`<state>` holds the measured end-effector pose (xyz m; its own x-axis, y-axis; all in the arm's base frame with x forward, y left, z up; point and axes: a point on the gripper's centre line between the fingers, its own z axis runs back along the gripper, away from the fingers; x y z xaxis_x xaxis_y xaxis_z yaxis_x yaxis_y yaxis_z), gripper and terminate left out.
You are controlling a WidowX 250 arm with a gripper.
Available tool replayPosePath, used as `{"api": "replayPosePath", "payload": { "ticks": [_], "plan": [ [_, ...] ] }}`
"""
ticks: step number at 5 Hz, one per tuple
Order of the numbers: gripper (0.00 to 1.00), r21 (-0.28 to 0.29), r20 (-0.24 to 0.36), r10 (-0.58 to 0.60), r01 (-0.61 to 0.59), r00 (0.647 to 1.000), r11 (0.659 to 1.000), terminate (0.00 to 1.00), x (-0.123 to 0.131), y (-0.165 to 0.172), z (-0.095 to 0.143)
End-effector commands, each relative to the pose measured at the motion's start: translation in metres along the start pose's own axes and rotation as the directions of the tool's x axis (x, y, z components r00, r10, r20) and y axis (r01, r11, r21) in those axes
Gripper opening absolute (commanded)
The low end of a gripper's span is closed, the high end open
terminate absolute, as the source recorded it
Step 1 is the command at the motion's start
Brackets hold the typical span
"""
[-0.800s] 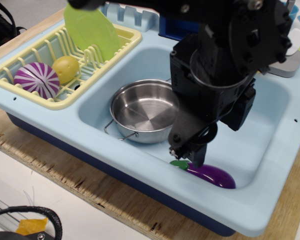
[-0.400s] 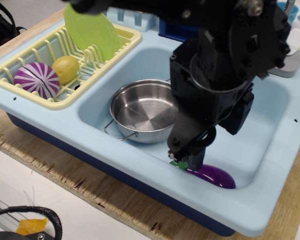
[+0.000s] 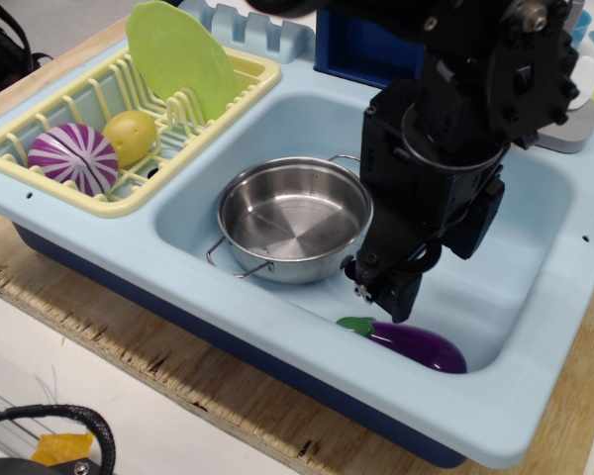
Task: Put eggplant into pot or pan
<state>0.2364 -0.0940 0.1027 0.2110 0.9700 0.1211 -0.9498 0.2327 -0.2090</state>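
Note:
The purple eggplant (image 3: 416, 345) with its green cap at the left end lies on the sink floor by the front wall. The shiny steel pot (image 3: 292, 220) sits empty in the sink to its upper left. My black gripper (image 3: 388, 294) hangs just above the eggplant's left half, right of the pot, not touching it. Its fingers point down and look close together with nothing between them. The arm hides the sink behind it.
A light-blue sink basin (image 3: 535, 247) holds everything. A yellow dish rack (image 3: 89, 109) at left holds a purple-and-white striped ball (image 3: 72, 158), a yellow fruit (image 3: 131, 135) and a green plate (image 3: 182, 57). A wooden board edge (image 3: 158, 366) runs along the front.
My gripper has moved back from the eggplant's cap and shifted slightly right. The eggplant stays where it lay, now fully showing.

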Motion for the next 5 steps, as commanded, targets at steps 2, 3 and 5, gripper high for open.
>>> {"api": "replayPosePath", "payload": {
  "ticks": [2, 3, 5],
  "plan": [
    [1.0, 0.071, -0.025, 0.117, -0.115, 0.993, 0.991, 0.0, -0.001, -0.007, 0.0],
    [1.0, 0.085, -0.046, 0.142, -0.138, 0.989, 0.987, 0.0, -0.004, -0.005, -0.006],
    [1.0, 0.114, -0.073, 0.19, -0.181, 0.979, 0.977, 0.0, -0.009, 0.006, -0.016]
  ]
}}
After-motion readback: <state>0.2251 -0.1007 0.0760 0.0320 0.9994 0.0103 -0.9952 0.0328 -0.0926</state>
